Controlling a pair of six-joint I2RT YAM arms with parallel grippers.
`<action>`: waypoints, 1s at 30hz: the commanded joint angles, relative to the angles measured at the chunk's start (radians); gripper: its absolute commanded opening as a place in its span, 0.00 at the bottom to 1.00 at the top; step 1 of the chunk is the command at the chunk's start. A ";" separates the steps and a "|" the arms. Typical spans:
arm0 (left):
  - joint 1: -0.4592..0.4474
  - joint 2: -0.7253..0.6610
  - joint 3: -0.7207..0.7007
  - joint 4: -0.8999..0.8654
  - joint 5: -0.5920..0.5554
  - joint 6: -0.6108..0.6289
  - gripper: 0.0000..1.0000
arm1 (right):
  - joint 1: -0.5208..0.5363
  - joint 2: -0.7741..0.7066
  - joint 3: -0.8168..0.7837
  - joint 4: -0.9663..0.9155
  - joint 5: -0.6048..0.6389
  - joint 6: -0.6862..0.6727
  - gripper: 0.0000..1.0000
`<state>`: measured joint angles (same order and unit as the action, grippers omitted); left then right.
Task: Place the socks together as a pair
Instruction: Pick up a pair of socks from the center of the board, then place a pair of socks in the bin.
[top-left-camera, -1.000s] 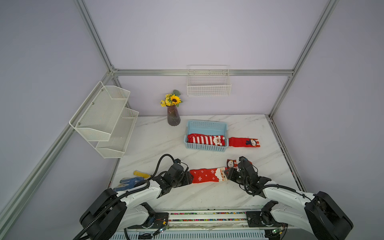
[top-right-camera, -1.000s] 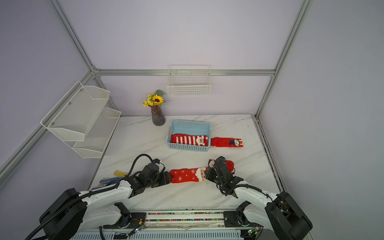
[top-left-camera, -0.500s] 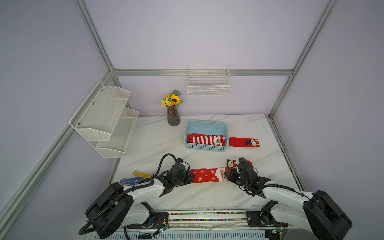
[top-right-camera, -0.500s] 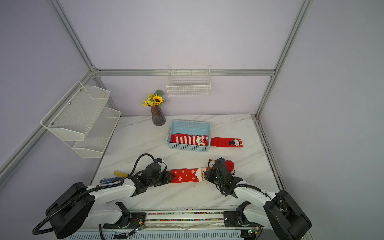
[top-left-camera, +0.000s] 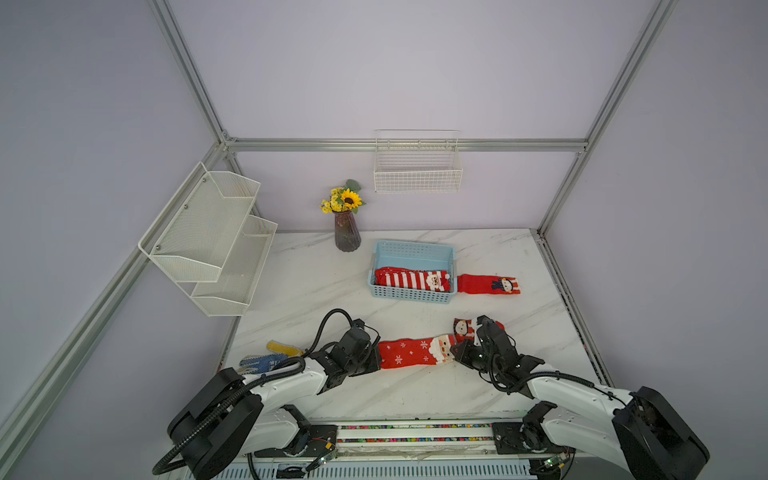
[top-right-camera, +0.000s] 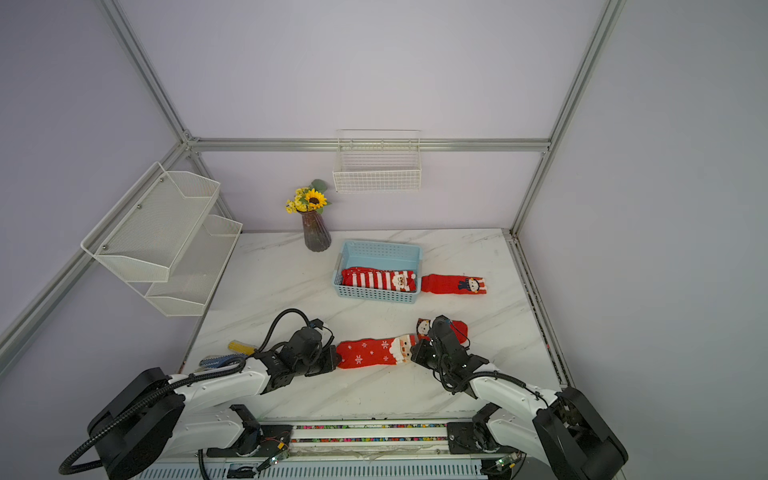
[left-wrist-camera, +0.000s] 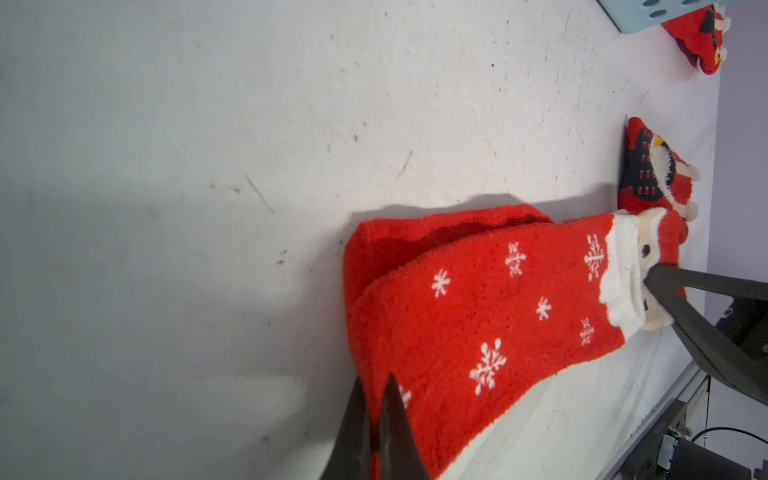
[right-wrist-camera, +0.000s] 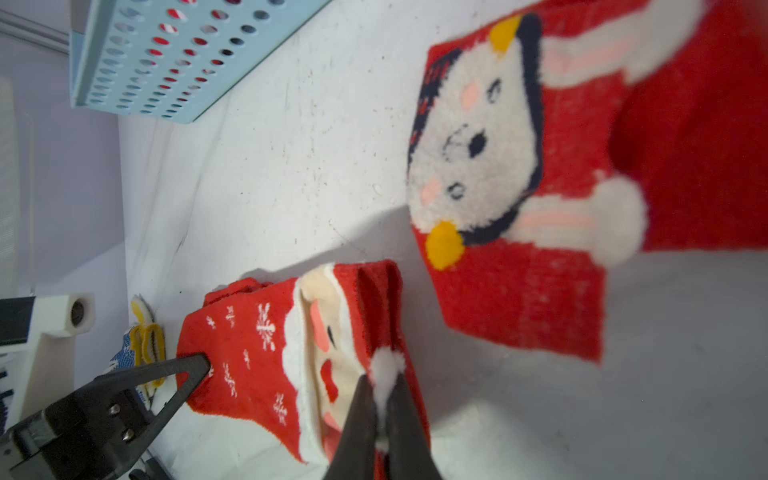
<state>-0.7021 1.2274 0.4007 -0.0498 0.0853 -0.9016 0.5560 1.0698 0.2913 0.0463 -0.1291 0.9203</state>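
Both top views: snowflake Santa socks (top-left-camera: 409, 353) lie flat on the surface (top-left-camera: 316, 282), long axis side to side, strung between my left pincer (top-left-camera: 377, 359) at the toe end and my right pincer (top-left-camera: 454, 355) at the Santa cuff.

Left wrist: two socks stacked, left pincer (left-wrist-camera: 376, 401) clamped on the toe edge.

Right wrist: right pincer (right-wrist-camera: 380, 401) pinched closed on the cuff's white pompom. The blue basket (right-wrist-camera: 166, 83) lies beyond; I'd judge both arms must lift level.

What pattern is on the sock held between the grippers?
Red fleecy sock: white snowflakes, Santa face at one end; left wrist view.
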 joint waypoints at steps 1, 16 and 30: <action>-0.004 -0.052 0.090 -0.085 -0.018 0.073 0.00 | -0.001 -0.069 0.005 -0.024 -0.017 0.000 0.00; -0.002 -0.076 0.491 -0.330 -0.228 0.345 0.00 | 0.005 -0.122 0.338 -0.156 0.066 -0.176 0.00; 0.179 0.299 0.903 -0.319 -0.309 0.507 0.00 | -0.066 0.412 0.789 -0.155 0.238 -0.367 0.00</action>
<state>-0.5522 1.4685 1.2366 -0.3782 -0.2142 -0.4347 0.5205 1.4220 1.0386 -0.1204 0.0746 0.6029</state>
